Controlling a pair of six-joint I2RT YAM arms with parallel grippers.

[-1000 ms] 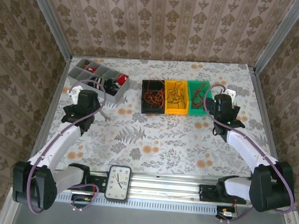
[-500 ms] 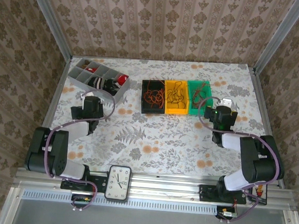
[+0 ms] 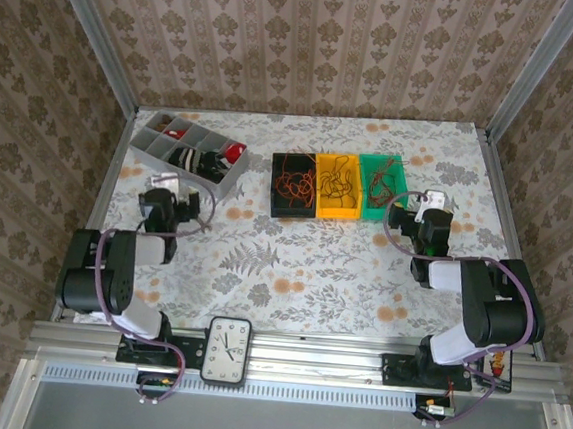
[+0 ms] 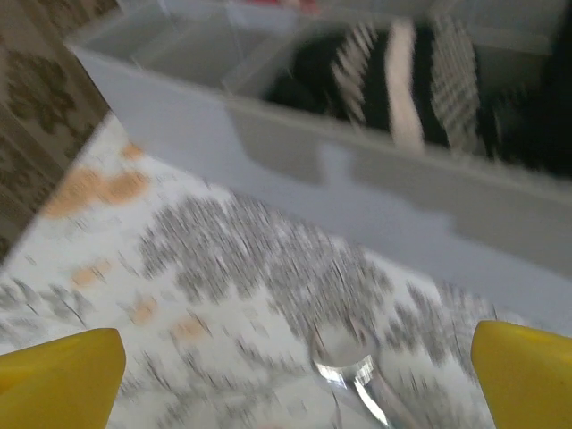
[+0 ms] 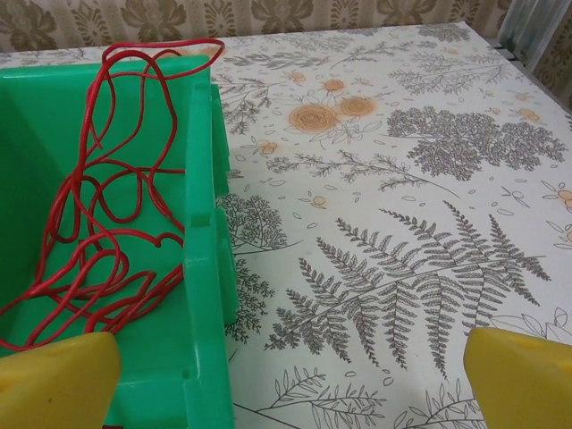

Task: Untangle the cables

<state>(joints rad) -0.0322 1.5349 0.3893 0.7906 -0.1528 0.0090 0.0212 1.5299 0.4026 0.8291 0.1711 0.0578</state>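
Observation:
Three bundles of cables lie in bins at the table's middle back: orange-red ones (image 3: pixel 294 183) in a black bin (image 3: pixel 277 200), dark brown ones (image 3: pixel 337 184) in a yellow bin (image 3: pixel 320 204), and red ones (image 3: pixel 377 184) (image 5: pixel 98 223) in a green bin (image 3: pixel 392 196) (image 5: pixel 201 268). My right gripper (image 3: pixel 412 210) (image 5: pixel 290 384) stands open just right of the green bin, above bare tablecloth. My left gripper (image 3: pixel 173 193) (image 4: pixel 295 384) is open too, low over the table in front of the grey organiser tray (image 3: pixel 150 150) (image 4: pixel 357 179). Neither holds anything.
A shiny metal spoon-like thing (image 4: pixel 344 357) lies on the cloth between my left fingertips. The grey tray holds a black-and-white striped item (image 4: pixel 402 80) and something red (image 3: pixel 234 153). A clock (image 3: pixel 227 350) sits on the front rail. Metal frame posts edge the table.
Both arms have lowered their grippers toward the table. The left gripper drew down and slightly right in front of the tray, the right gripper a little nearer and right of the green bin. Both stayed open.

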